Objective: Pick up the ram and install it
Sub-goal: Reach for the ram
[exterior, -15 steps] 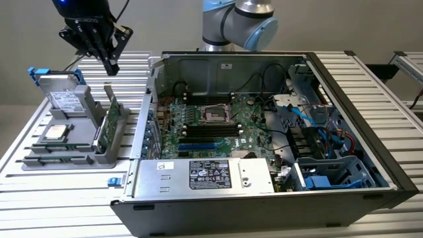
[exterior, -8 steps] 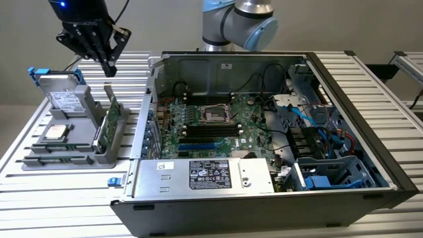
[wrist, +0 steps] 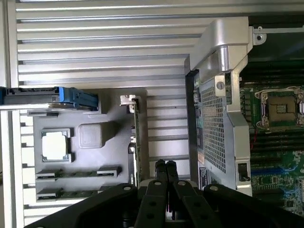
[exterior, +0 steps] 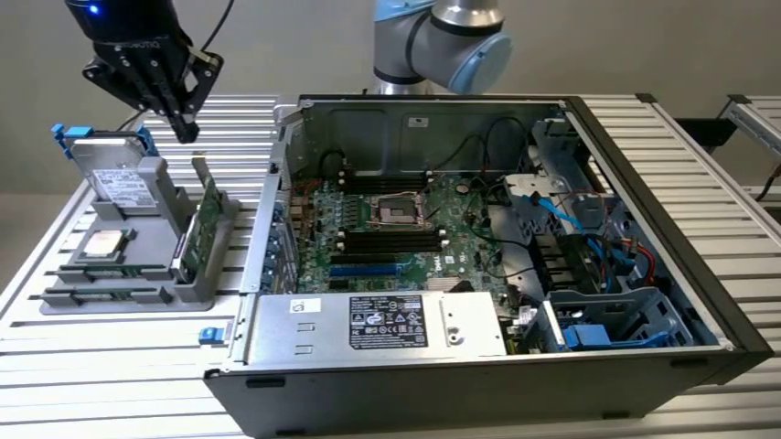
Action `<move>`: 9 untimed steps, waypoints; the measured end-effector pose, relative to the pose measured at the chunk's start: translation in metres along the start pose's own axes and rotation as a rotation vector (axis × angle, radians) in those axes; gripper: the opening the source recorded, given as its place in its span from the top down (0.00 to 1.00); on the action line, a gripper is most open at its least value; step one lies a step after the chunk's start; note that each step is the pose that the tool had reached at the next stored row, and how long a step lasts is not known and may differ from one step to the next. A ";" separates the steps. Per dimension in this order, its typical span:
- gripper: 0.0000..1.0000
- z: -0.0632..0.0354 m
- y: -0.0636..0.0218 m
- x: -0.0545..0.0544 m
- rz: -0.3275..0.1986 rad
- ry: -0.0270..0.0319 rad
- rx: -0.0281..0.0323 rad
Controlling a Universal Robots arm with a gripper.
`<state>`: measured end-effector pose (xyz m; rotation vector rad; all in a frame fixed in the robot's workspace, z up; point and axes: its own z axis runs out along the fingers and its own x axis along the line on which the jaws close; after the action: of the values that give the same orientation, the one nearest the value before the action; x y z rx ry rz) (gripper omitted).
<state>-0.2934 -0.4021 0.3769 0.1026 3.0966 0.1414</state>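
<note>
Green ram point(exterior: 112, 272) sits slotted at the near end of the grey tray point(exterior: 123, 306), untouched. Behind it, the tall expansion card point(exterior: 205, 224) stands on edge. Farther back the gripper point(exterior: 186, 133) hovers high, pincer pinched closed and empty. Drop crooked and it could clip that card.

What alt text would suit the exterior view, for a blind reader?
A robot gripper hangs empty above a gray tray of computer parts, including the ram, beside an open computer case on a slatted table.
</note>
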 end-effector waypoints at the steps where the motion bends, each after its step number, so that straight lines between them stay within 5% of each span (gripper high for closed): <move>1: 0.90 -0.0002 -0.0002 0.003 -0.002 0.0011 0.0001; 9: 0.90 -0.0010 -0.0016 0.024 -0.020 0.0118 -0.0001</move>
<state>-0.3177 -0.4021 0.3768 0.0704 3.1083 0.1421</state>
